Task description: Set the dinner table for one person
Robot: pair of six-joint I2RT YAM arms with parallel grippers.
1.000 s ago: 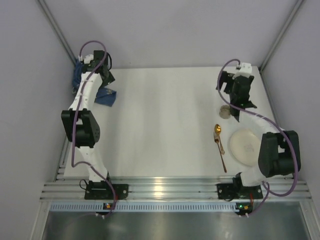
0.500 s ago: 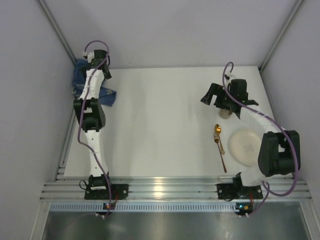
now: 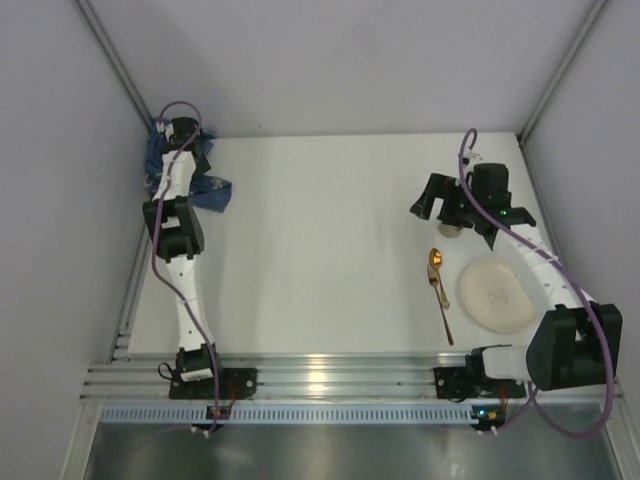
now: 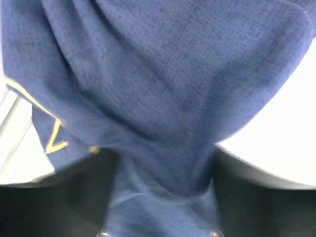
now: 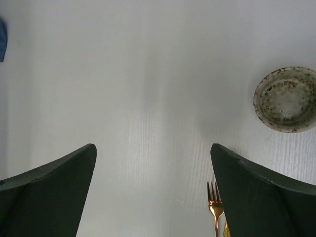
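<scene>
Left tool straddles blue cloth; right tool agape.

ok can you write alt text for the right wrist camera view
The right gripper hangs open over the white dinner table, its two dark fingers framing the bottom corners. A small speckled round dish sits at upper right, the tines of a gold fork poke in at the bottom edge, and a sliver of blue cloth shows at far left.
</scene>
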